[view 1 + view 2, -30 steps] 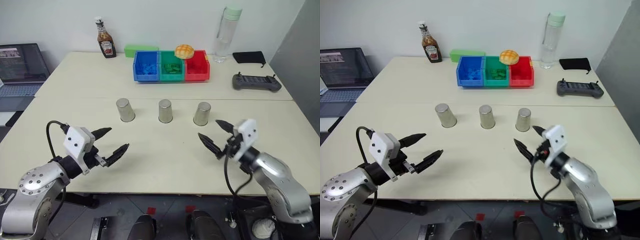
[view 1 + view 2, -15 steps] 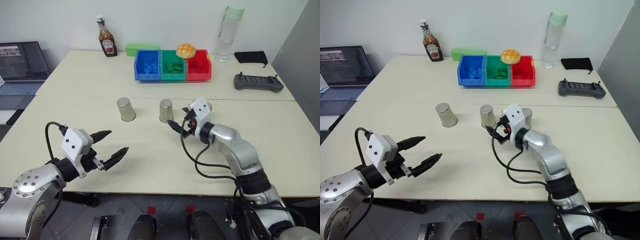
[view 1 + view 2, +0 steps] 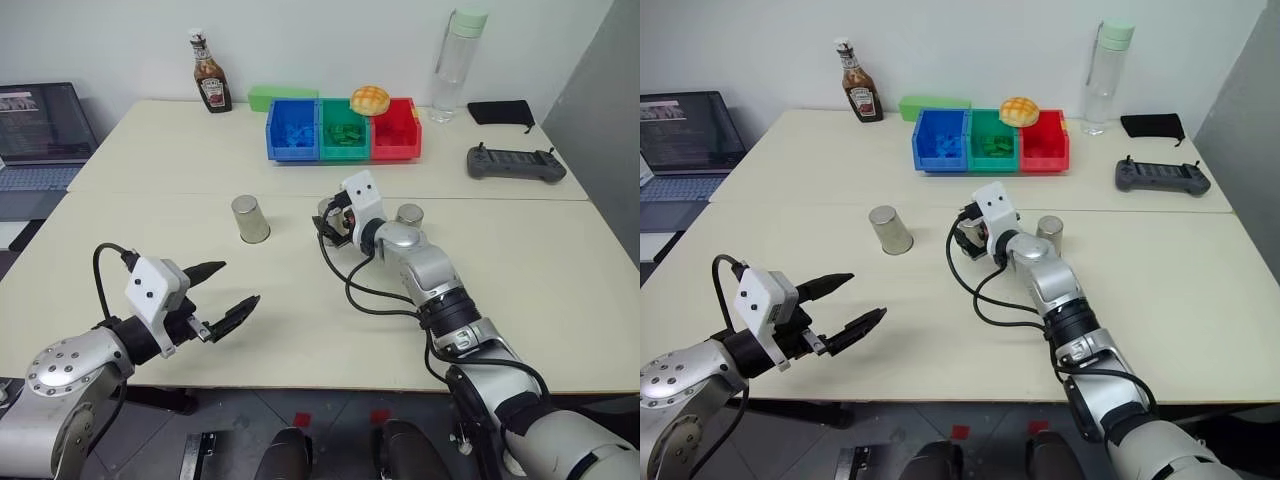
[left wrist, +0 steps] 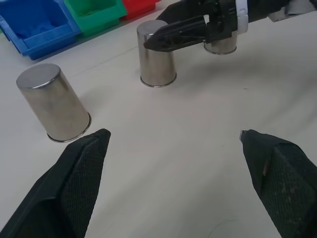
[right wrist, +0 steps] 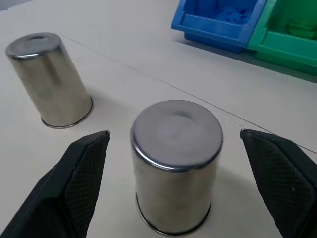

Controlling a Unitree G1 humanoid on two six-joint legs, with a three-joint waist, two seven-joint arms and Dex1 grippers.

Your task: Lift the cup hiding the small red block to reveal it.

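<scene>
Three silvery cups stand upside down in a row across the table: a left cup point(image 3: 250, 218), a middle cup point(image 5: 176, 163) and a right cup point(image 3: 409, 214). My right gripper point(image 3: 333, 222) is open at the middle cup, which stands in the gap between its spread fingers point(image 5: 81, 188); I see no contact. The left wrist view shows a black finger point(image 4: 181, 33) alongside the middle cup point(image 4: 157, 54). My left gripper point(image 3: 238, 282) hangs open and empty above the near left of the table, well short of the cups. The small red block is hidden.
Blue point(image 3: 293, 130), green point(image 3: 345, 130) and red point(image 3: 394, 128) bins stand behind the cups, with a bun point(image 3: 368, 100) on top. A ketchup bottle point(image 3: 210, 75), a water bottle point(image 3: 452, 65), a controller point(image 3: 515, 164) and a black pouch point(image 3: 498, 113) lie further back. A laptop point(image 3: 40, 135) is at far left.
My right arm has reached forward and to the left, from in front of the right cup to the middle cup, staying open. The left gripper has kept still.
</scene>
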